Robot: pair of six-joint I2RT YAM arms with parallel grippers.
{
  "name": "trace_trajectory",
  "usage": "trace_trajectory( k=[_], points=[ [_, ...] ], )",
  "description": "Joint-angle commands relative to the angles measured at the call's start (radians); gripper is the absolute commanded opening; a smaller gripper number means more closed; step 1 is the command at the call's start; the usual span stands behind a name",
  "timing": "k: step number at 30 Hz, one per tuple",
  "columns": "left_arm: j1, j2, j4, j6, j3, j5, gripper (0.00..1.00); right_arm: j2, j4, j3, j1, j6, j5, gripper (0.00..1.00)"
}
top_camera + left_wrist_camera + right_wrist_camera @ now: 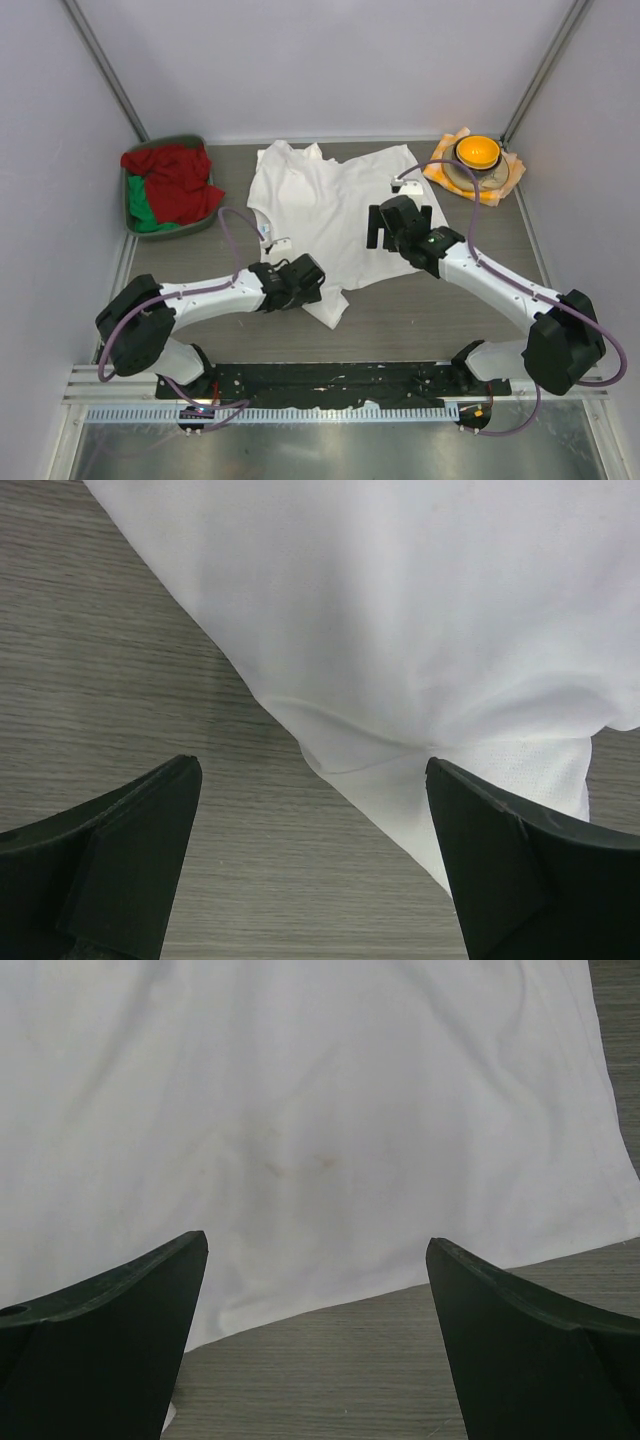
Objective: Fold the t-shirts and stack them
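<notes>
Both left fingers and right fingers gape wide, empty, over soft creased white t-shirt on wood-grain table.

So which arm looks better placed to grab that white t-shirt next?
Probably the left: the open left gripper has a bunched corner of the t-shirt right between its jaws. The right gripper, also open, faces mostly flat cloth.

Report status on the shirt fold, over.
Left gripper open at near corner of t-shirt, right gripper open over its right side. T-shirt spread, unfolded. Bin and bowl stand clear.
</notes>
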Motion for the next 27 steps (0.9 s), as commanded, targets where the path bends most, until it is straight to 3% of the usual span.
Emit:
trace_trajectory(
  k=[1,7,10,13,14,18,20,27],
  points=[
    [-0.011,0.01,-0.001,-0.081,-0.013,-0.137,1.0,-0.019,0.024,-0.015,0.019,0.024,0.037,0.97],
    [-0.011,0.105,-0.007,-0.114,0.004,-0.199,1.0,-0.025,0.018,-0.02,0.037,0.015,0.048,0.97],
    [-0.011,0.157,0.037,-0.118,0.004,-0.176,0.94,-0.033,0.02,-0.029,0.04,0.015,0.048,0.96],
    [-0.011,0.203,0.074,-0.121,0.007,-0.174,0.75,-0.035,0.021,-0.034,0.042,0.018,0.048,0.96],
    [-0.011,0.211,0.079,-0.121,0.01,-0.177,0.62,-0.036,0.021,-0.035,0.042,0.018,0.048,0.96],
    [-0.01,0.226,0.084,-0.097,0.049,-0.217,0.27,-0.038,0.024,-0.043,0.043,0.016,0.054,0.96],
    [-0.01,0.212,0.055,-0.083,0.07,-0.234,0.0,-0.036,0.026,-0.045,0.043,0.016,0.058,0.96],
    [-0.01,-0.014,-0.033,0.125,0.218,-0.193,0.0,-0.042,0.024,-0.045,0.042,0.013,0.071,0.96]
  ],
)
